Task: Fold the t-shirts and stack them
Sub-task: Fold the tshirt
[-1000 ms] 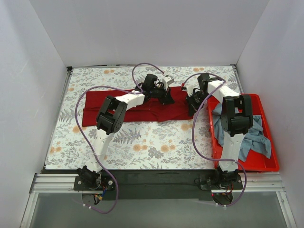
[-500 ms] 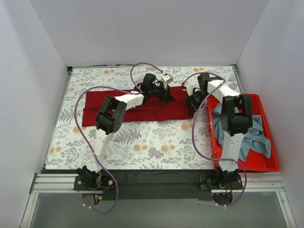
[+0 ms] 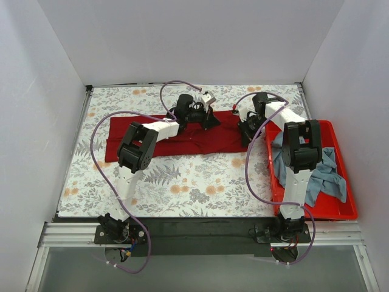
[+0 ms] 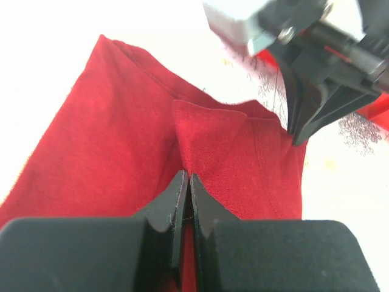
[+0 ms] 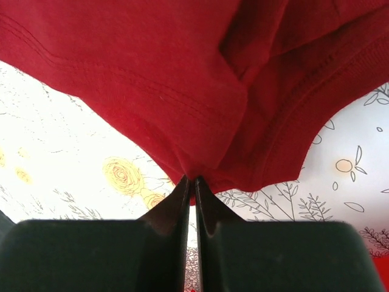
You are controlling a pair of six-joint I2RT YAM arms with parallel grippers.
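Observation:
The dark red t-shirt (image 3: 182, 139) lies as a long folded band across the middle of the floral table. My left gripper (image 3: 209, 121) is shut on a pinched fold of the dark red t-shirt (image 4: 121, 146) near its far edge. My right gripper (image 3: 248, 135) is shut on the right end of the dark red t-shirt (image 5: 158, 73), lifting its edge off the table. The grey-blue t-shirt (image 3: 325, 173) lies crumpled in the red bin, partly behind my right arm.
The bright red plastic bin (image 3: 346, 210) stands at the table's right edge. White walls close in the left, back and right. My right gripper's black fingers (image 4: 316, 103) show close by in the left wrist view.
My left gripper has drawn up and slightly toward the far edge with the cloth in it. The right gripper has barely moved.

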